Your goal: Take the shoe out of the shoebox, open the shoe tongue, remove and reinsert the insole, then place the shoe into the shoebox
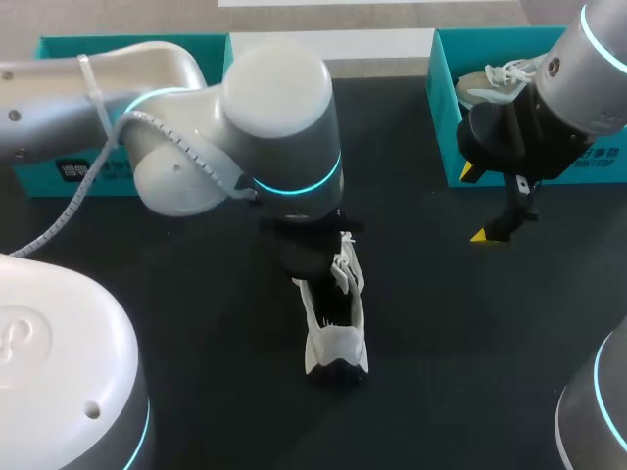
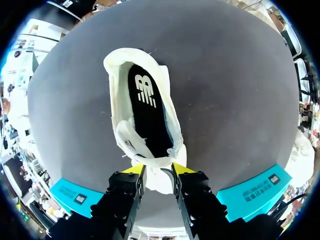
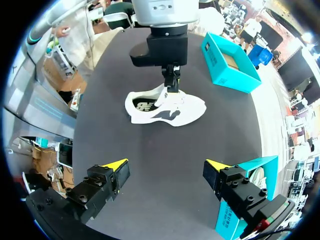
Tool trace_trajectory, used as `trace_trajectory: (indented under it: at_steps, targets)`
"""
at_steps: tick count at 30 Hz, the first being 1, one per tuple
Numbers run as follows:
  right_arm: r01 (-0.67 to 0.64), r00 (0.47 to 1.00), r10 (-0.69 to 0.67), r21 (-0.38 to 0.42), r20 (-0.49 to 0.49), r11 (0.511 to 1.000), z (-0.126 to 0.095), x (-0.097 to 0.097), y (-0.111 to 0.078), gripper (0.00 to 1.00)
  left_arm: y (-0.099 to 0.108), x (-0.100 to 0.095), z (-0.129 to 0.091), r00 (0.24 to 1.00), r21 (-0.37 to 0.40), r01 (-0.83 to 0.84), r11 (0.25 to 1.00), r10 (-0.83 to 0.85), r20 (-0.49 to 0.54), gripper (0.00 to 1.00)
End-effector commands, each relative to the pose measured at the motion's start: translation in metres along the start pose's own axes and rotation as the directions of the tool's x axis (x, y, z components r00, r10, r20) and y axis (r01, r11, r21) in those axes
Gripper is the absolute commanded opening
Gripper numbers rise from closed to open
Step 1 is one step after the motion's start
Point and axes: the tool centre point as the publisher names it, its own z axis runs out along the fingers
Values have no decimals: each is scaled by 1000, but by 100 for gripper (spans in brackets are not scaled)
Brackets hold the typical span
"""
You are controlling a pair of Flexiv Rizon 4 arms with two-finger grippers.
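- The white low-top sneaker (image 1: 335, 328) lies on the black table (image 1: 441, 343) just off centre toward 6 o'clock, with its toe pointing to 12 and its heel to 6
- The left gripper (image 2: 157, 170) stands over the toe end, and its yellow tips pinch the white fabric tongue (image 2: 155, 161) from both sides
- The black foam insole with a white logo (image 2: 148, 115) sits flat inside the sneaker, so the step in hand looks like opening the tongue; taking the insole out is not yet done
- The right gripper (image 3: 165, 165) hangs at about 2 o'clock with its fingers spread wide and holding nothing, well apart from the sneaker
- One teal cardboard shoebox (image 1: 443, 108) stands at 1 o'clock with a second pale shoe (image 1: 490, 83) in it, and another teal box (image 1: 49, 176) stands at 10 o'clock
- To do the step well, the tongue should probably be drawn up and toward 12 o'clock, away from the opening, gently enough that the light sneaker does not lift or tip
- The grip looks best kept on the tongue alone, since a caught lace could tighten the throat
- Holding the tongue back would leave the heel end at 6 o'clock free for the right gripper to reach the insole edge
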Motion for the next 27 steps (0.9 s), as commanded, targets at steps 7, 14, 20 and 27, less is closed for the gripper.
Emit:
trace_trajectory:
  at_steps: [7, 14, 20, 27]
  targets:
    - [-1, 1000, 1, 3, -3, 1000, 2, -2, 2, 100, -13, -13, 9, 1000, 24, -13, 1000, 13, 15, 30]
    - [-1, 1000, 1, 3, -3, 1000, 2, -2, 2, 100, -34, -10, 9, 1000, 46, -6, 999, 6, 11, 28]
    - [-1, 1000, 1, 3, -3, 1000, 2, -2, 2, 100, -46, -8, 10, 1000, 55, 7, 998, -7, -1, 26]
    - [-1, 1000, 1, 3, -3, 1000, 2, -2, 2, 100, -40, -7, 12, 994, 71, 105, 992, -104, -14, 25]
